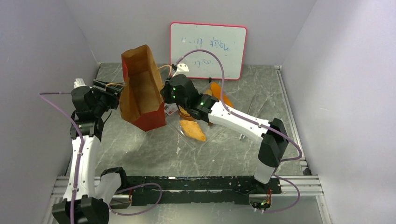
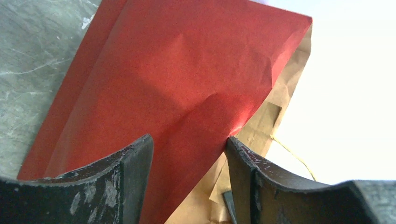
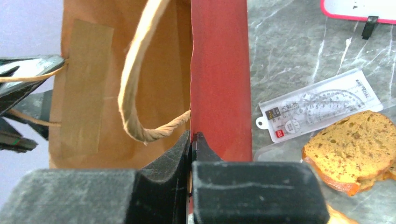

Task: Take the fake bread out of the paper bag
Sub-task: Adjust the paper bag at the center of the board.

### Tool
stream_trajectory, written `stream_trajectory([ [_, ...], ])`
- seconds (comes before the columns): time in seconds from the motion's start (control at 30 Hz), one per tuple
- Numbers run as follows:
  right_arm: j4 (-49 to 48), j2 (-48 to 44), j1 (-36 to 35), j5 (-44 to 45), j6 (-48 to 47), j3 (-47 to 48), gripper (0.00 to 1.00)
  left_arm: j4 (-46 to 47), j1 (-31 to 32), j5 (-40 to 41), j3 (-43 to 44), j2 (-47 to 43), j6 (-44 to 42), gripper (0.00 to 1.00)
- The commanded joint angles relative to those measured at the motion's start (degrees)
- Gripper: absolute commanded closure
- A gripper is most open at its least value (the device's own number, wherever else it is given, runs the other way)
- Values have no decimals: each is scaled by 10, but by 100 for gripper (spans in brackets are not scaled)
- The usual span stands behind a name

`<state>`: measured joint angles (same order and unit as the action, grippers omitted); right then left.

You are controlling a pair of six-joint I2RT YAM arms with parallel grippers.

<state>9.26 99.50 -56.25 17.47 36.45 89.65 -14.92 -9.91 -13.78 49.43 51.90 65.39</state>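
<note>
Paper bag (image 1: 140,93): stands tilted at mid-table, left of centre, mouth up and toward the camera, red outside, brown inside. Cannot tell whether its bottom corner touches the table (image 1: 140,154).

Right gripper (image 3: 191,144): pinched flat on the bag's rim at the right side, jaws closed with only the paper edge between them. Twisted paper handle (image 3: 135,93) loops just beside the fingers, inside the mouth.

Left gripper (image 2: 189,177): at the bag's left side, jaws partway apart, a creased fold of the red wall lying between the fingers (image 2: 116,186). Cannot tell whether pressing the paper or only straddling it.

Bread: out of the bag, to its right. Yellow-orange wedge (image 1: 193,130) lies in a clear tray (image 1: 183,138) just below the right wrist; another orange piece (image 1: 217,91) shows behind that arm. From the right wrist, a golden-brown crusty slice (image 3: 352,142) sits near the bag, apart from it.

Also noted: a protractor in a clear sleeve (image 3: 317,105) flat on the table between bag and slice; a whiteboard (image 1: 208,49) with a pink frame leaning at the back wall.
</note>
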Motion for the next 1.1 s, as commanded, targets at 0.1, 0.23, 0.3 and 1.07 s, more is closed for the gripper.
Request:
stream_trajectory([
  [0.1,-31,-13,3,41,-37,6,100,-47,-13,-6,-10,-47,-19,51],
  [0.23,-38,1,3,51,-46,24,100,-63,-13,53,-22,-64,-36,59],
  [0.3,-38,13,3,52,-50,39,100,-79,-13,114,-24,-68,-38,62],
  [1.07,6,132,-23,78,-100,214,100,-160,-13,233,56,-20,-38,71],
])
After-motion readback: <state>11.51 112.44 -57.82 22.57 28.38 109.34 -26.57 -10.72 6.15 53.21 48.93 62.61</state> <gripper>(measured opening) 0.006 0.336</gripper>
